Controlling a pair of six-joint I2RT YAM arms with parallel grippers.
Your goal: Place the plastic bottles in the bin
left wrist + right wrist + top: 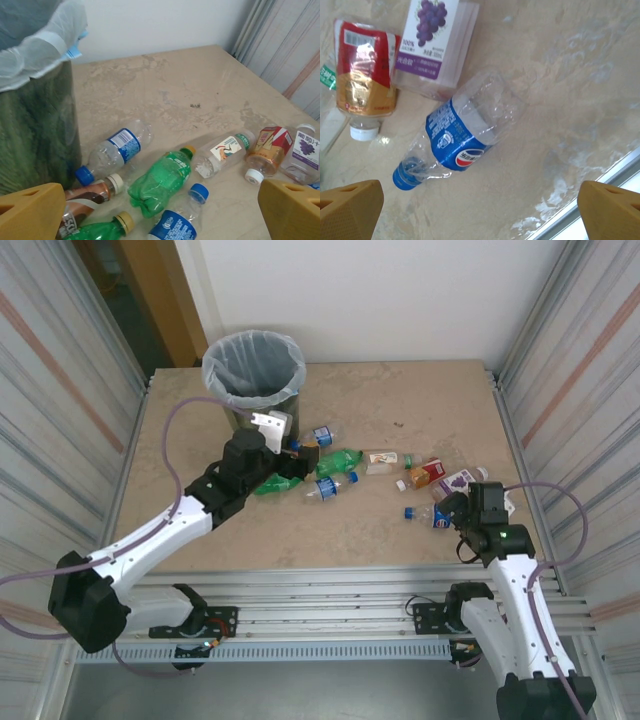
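Though beside the bin (222, 380), bottles (338, 460) loose on table (420, 400).

The bin (254, 370) stands on the tabletop (420, 400) close to its far edge, left of centre. The plastic bottles (380, 460) lie on their sides in a loose band across the middle of the tabletop, running from just before the bin toward the right edge. The bottle nearest the bin (322, 435) lies just right of the bin's base. Before it, a group of bottles (338, 460) lies close together. A pair of bottles (428, 472) lies side by side near the right edge, and a lone bottle (428, 516) lies just before them, toward the near edge. The left gripper (293, 462) sits before the bin, at the group's left end. The right gripper (452, 510) hangs just right of the lone bottle.
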